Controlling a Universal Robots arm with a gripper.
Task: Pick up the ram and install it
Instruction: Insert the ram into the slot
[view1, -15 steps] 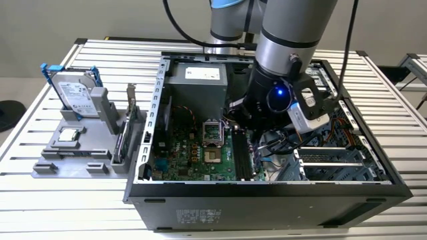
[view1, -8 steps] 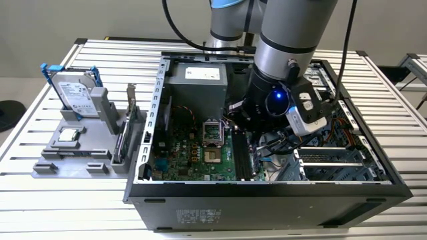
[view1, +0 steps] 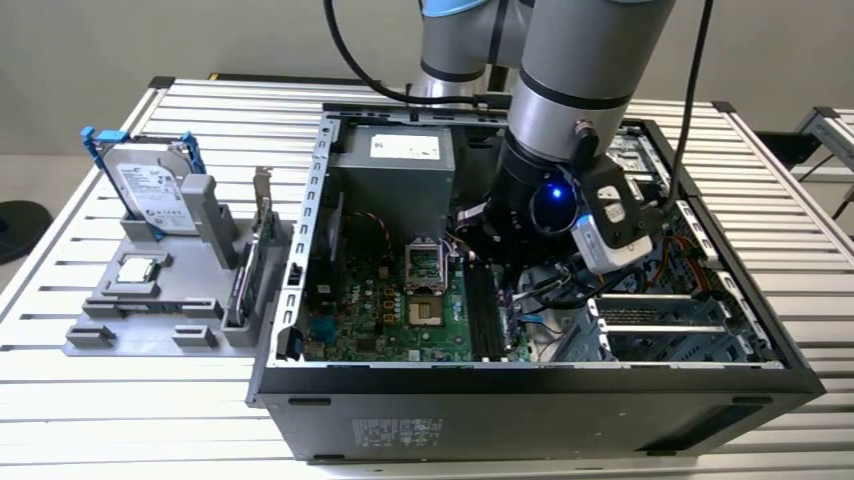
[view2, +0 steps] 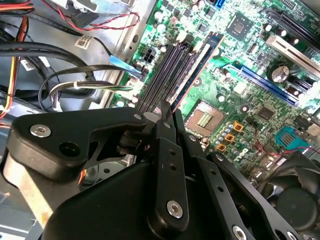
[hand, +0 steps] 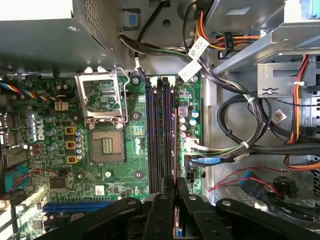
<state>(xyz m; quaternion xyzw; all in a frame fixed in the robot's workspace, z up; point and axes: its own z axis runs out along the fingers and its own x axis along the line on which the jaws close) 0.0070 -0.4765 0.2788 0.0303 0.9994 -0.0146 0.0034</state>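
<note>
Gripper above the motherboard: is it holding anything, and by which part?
Seemingly the ram, a thin board seen edge-on, pinched by its two flat faces between the shut fingers, above the memory slots.

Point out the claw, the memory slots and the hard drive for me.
claw (hand: 176, 183), first wrist view, between its fingertips.
memory slots (hand: 161, 135), first wrist view, middle of the dark slots.
hard drive (view1: 147, 185), exterior view, its label face.

Saw matt black plastic on the gripper (view2: 167, 111), thin circuit board in the ram (hand: 176, 219), glossy green lacquer on the motherboard (hand: 135, 167). Noted ribbed bare metal on the table (view1: 134, 400), matt grey plastic on the holder (view1: 147, 325).
</note>
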